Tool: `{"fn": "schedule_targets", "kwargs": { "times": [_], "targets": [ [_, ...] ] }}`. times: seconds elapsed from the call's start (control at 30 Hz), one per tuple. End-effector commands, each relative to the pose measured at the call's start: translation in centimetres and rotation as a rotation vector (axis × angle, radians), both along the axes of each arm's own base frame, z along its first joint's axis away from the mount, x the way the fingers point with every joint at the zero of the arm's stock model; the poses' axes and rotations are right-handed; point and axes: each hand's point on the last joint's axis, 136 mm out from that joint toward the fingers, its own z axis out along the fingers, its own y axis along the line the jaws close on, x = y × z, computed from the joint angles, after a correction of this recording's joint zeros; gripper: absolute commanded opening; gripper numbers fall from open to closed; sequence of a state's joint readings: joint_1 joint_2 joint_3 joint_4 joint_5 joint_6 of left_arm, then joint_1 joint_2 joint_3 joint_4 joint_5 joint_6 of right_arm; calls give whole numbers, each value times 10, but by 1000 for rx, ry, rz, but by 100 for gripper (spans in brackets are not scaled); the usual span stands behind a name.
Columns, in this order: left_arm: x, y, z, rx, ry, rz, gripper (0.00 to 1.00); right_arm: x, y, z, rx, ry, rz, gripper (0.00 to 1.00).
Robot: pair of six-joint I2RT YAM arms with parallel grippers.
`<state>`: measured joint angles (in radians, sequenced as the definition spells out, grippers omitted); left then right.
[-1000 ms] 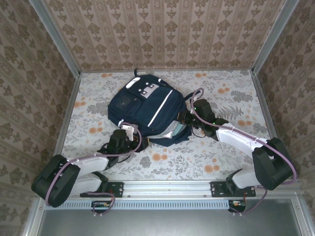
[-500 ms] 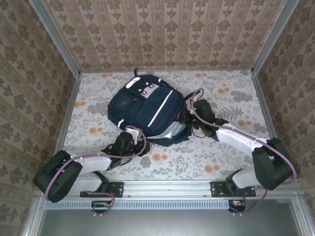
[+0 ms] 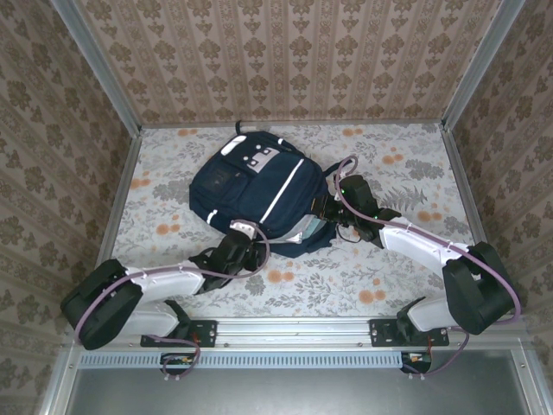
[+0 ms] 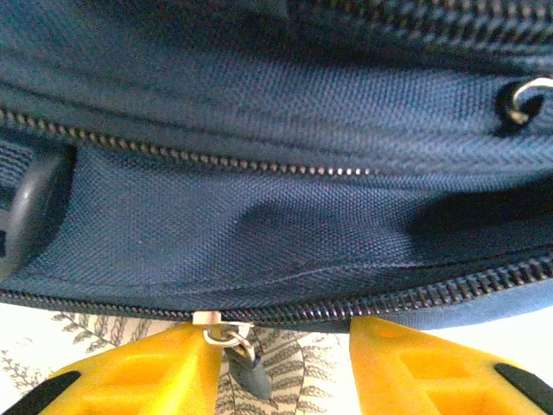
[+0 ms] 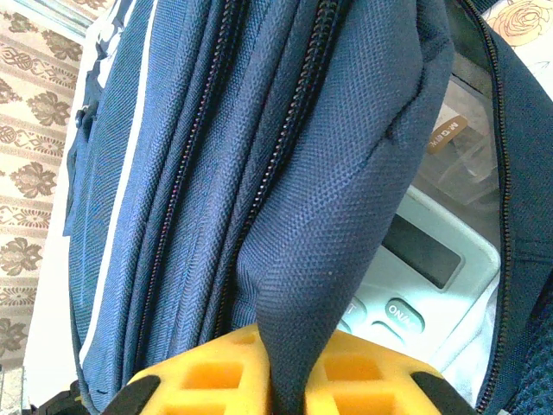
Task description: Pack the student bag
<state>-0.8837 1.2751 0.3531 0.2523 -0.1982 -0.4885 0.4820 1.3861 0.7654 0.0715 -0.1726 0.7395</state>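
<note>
Left gripper [image 4: 285, 367] has turned near mid-frame, fingers apart around the zipper pull [image 4: 246, 363], and should pinch it squarely while the right gripper [image 5: 285, 380] clamps the student bag [image 3: 255, 186] fabric.

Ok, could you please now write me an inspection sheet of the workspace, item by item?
Surface: flowered table cloth, lying flat.
Job's things: student bag lies on the cloth, front up; its side opening shows a calculator inside.
Clutter: nothing seen.
Pincers: left pincer open at the bag's near edge, a zip pull between its fingers; right pincer shut on a fold of bag fabric.
Cables: purple cables run along both arms.
Surroundings: patterned walls, metal frame.
</note>
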Motion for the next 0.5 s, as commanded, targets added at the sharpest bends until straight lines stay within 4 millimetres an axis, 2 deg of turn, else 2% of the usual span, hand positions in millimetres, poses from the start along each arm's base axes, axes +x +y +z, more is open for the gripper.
{"fn": "schedule_targets", "kwargs": {
  "times": [0.0, 0.1, 0.17, 0.3, 0.47],
  "targets": [
    [10, 13, -5, 141, -40, 47, 40, 1, 4, 15, 41, -39, 10, 16],
    [11, 13, -12, 190, -37, 54, 37, 1, 4, 14, 40, -37, 11, 16],
    [13, 14, -15, 220, -36, 63, 30, 1, 4, 14, 40, -36, 11, 17],
    [14, 18, -17, 255, -41, 86, 29, 1, 5, 13, 40, -36, 13, 17],
    [12, 16, -14, 254, -45, 80, 9, 1, 5, 13, 41, -34, 12, 18]
  ]
}}
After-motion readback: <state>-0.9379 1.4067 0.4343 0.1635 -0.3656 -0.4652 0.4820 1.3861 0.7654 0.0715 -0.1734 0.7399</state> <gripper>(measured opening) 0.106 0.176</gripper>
